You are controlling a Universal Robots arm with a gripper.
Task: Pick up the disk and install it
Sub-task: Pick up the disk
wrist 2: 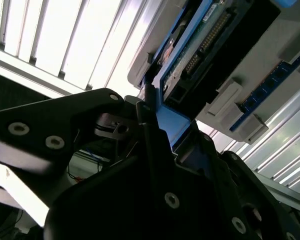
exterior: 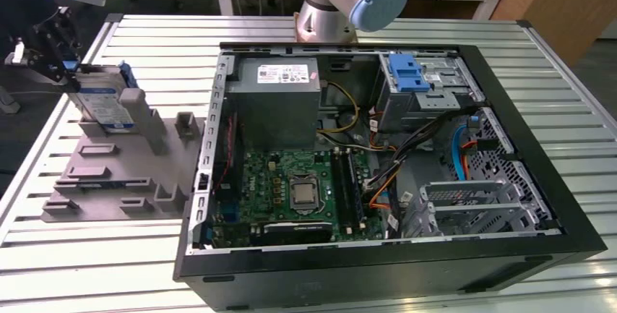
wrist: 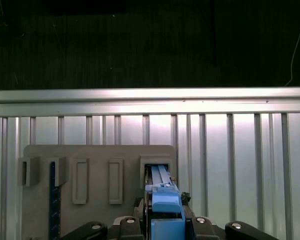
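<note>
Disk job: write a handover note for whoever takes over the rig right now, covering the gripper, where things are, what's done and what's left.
Gripper: shut on the blue-framed top edge of the disk.
Disk: standing on edge in a slot of the grey holder, at the exterior view's left, beside the open computer case.
Done: the grasp is made.
Left: the disk is not yet clear of the holder and not yet installed in the case.
</note>
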